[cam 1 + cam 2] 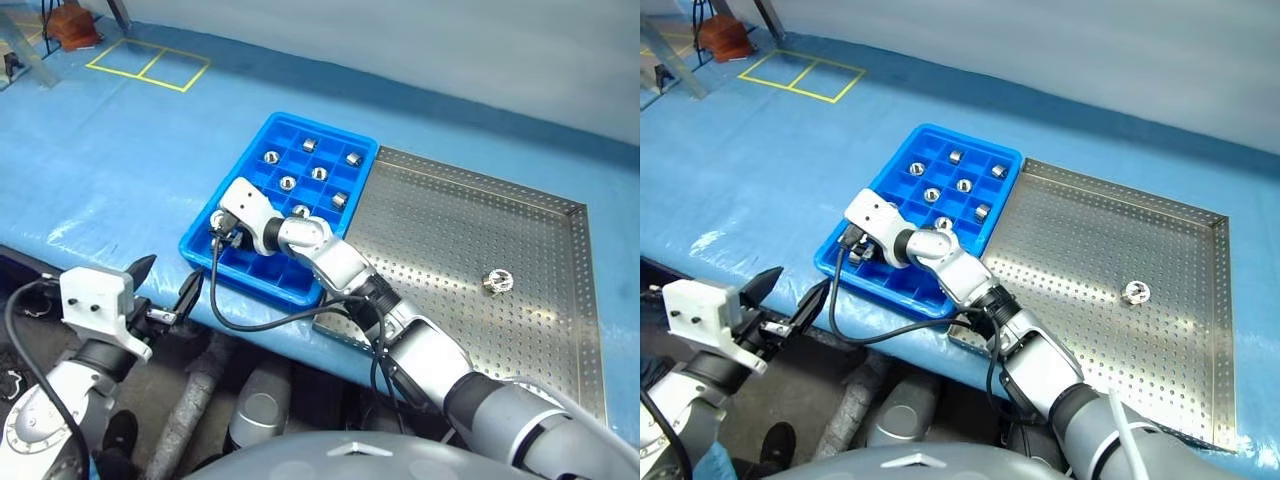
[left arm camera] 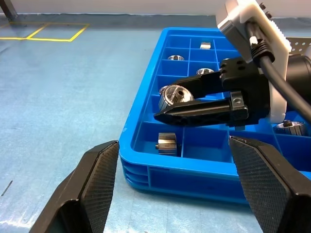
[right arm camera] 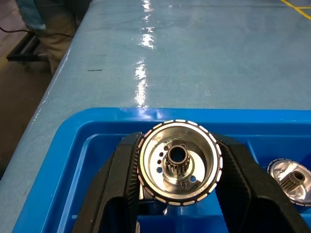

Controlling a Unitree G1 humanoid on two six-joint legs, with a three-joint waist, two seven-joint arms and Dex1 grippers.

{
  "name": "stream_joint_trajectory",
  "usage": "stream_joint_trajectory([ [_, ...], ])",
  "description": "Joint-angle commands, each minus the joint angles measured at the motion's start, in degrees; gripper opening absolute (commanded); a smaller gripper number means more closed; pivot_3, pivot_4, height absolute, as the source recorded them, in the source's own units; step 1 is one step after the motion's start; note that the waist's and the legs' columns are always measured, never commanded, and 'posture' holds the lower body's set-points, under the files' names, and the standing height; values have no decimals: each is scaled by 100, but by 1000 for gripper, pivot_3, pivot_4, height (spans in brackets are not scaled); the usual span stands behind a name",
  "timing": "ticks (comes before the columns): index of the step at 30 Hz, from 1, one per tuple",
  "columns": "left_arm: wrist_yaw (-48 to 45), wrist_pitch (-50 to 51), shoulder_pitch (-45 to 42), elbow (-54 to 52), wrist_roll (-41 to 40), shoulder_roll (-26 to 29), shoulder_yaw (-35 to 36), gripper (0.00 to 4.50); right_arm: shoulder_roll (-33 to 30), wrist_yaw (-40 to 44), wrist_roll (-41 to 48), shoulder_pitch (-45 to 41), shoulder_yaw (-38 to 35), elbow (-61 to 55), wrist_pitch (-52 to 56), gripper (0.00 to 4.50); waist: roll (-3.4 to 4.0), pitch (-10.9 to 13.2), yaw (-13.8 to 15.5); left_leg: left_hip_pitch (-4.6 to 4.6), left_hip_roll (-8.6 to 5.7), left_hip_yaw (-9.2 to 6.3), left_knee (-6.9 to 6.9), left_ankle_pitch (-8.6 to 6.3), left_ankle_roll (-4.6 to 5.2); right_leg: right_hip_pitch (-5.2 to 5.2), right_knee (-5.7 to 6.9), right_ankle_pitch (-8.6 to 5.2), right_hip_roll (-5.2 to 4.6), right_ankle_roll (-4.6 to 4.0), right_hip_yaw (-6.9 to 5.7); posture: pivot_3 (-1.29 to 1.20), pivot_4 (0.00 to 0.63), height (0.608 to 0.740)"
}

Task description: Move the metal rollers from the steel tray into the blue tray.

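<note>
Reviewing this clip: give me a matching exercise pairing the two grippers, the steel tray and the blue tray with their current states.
Things:
1. Left gripper
2. Right gripper
3. Large square silver perforated steel tray
4. Bright blue plastic tray with square cells

States:
A. One shiny metal roller lies on it
B. Jaws shut on a shiny metal roller above a cell
C. Jaws open, holding nothing, off the near edge of the table
D. Several rollers sit in its compartments

Pairs: 1-C, 2-B, 3-A, 4-D
</note>
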Motion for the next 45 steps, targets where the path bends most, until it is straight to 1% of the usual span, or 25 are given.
stream_joint_trajectory([
  [1,-57,-57,-87,-79,-31,77,-45,3986,380,38,-32,-322,-157,-191,-119,1779,0,0,32,-3,0,1,-1,0,-1,3,2,11,0,19,0,551,150,740],
  [8,-115,12,-294,60,-51,180,-136,3986,146,140,-32,-191,-293,-709,96,1779,1,0,52,-6,4,6,-2,-1,-2,-2,2,9,3,15,0,511,150,740],
  [15,-188,102,-539,186,-71,293,-242,3986,-83,201,-98,43,-317,-1242,345,1779,1,0,-12,-4,5,9,-2,-2,-3,-2,2,8,2,15,0,470,150,740],
  [24,-229,196,-796,286,-95,373,-378,3986,-314,57,-413,242,-335,-911,432,1779,0,-1,-168,-5,5,12,3,-1,-5,4,3,11,1,17,3,447,150,740],
  [37,-220,261,-816,282,-64,338,-364,3986,-273,380,-625,611,-61,-692,552,1779,0,-1,-397,4,5,13,3,-1,-5,12,9,14,2,20,5,452,150,740],
  [39,-232,259,-822,280,-74,339,-376,3986,-260,351,-724,646,1,-609,496,2507,-1,-1,-412,8,4,13,4,-1,-5,17,9,14,1,20,6,452,150,740],
  [40,-233,264,-833,282,-74,341,-389,3986,-240,331,-750,652,-3,-576,479,2730,-1,-2,-417,12,3,13,3,-1,-4,21,9,14,0,20,7,452,150,740],
  [43,-249,292,-946,339,-82,370,-454,3986,-128,121,-769,633,-181,-521,363,3620,-1,-2,-463,15,3,14,3,-1,-4,25,8,14,0,20,9,427,150,740],
  [44,-268,305,-1004,366,-82,394,-486,3986,-90,20,-761,609,-274,-500,357,3987,-1,-2,-481,15,3,14,3,-1,-4,25,8,13,1,20,9,416,150,740],
  [45,-282,318,-1066,390,-80,415,-519,3986,-86,-47,-769,586,-334,-507,343,4232,-1,-2,-509,15,4,14,2,-1,-5,24,8,13,2,20,9,416,150,740],
])
